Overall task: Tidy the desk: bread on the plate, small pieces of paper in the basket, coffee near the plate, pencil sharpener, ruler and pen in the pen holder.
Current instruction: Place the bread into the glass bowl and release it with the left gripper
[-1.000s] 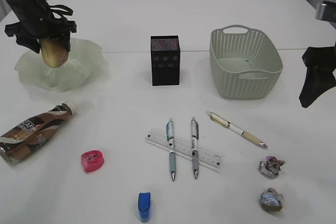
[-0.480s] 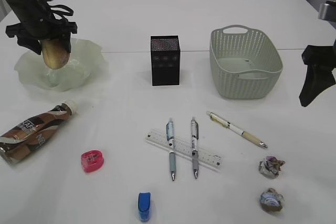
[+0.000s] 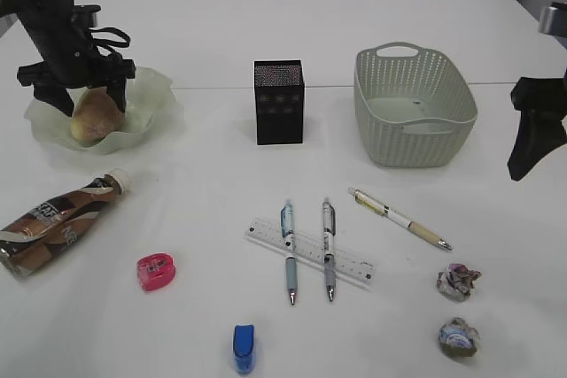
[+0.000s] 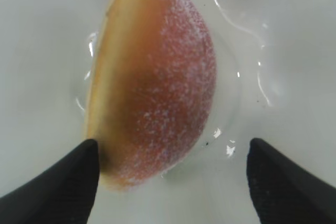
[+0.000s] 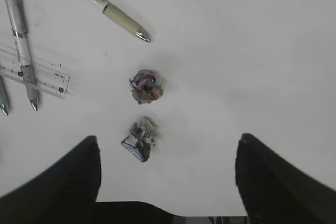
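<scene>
Left wrist view: golden-brown split bread roll (image 4: 152, 82) lies on the pale green glass plate (image 4: 273, 35), left gripper (image 4: 170, 174) spread wide, seemingly released; soft, grab its flanks at three and nine o'clock.

The desk (image 3: 213, 33) was a plain white tabletop. At its far left stood the plate (image 3: 151, 112), with the coffee (image 3: 58, 219) lying on its side just in front. The pen holder (image 3: 279, 102) stood upright near the middle, the basket (image 3: 414, 105) to its right. Nearer the front lay the ruler (image 3: 310, 250) at a slant (two pens (image 3: 289, 252) rested across it), a cream pen (image 3: 399, 218), a pink pencil sharpener (image 3: 156, 272), a blue pencil sharpener (image 3: 243, 347), and the small pieces of paper (image 3: 457, 281), close together but apart.
</scene>
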Robot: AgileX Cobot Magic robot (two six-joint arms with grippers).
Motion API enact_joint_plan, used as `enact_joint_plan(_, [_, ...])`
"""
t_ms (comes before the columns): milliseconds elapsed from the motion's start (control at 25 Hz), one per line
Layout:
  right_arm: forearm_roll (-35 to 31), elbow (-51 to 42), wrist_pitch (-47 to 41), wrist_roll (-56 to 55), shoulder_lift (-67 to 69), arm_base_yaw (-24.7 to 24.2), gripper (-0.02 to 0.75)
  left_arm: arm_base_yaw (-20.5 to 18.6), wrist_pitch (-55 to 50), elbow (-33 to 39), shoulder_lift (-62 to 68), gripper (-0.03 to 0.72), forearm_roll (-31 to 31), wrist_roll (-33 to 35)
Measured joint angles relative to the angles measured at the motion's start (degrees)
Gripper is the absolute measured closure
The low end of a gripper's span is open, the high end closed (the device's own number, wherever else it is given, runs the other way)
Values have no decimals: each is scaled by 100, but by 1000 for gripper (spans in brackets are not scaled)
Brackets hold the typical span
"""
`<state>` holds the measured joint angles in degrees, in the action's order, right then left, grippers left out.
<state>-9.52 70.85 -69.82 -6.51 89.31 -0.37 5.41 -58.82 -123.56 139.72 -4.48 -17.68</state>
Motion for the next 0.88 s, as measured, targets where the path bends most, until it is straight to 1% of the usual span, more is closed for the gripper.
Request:
enact_joint_plan(240, [160,0,0,0,0,0,153,-10,-272,-524,0,59,-6,0])
enact_joint_plan(360, [170,0,131,0,0,0,154,-10,-674,-851,0,85,5,0])
enact_joint_plan(440, [170,0,288,0,0,0,154,-10,-985,-934,-24,105,57,11])
enact_joint_plan(560, [170,0,292,0,0,0,154,-10,-1148,-945,-164,119,200,91])
enact_joint_plan(760, [170,0,296,0,0,0,154,2,-1206,-965,-579,123,826,477])
enact_joint_plan(880, [170,0,285,0,0,0,154,52,-1215,-934,-891,125,992,616])
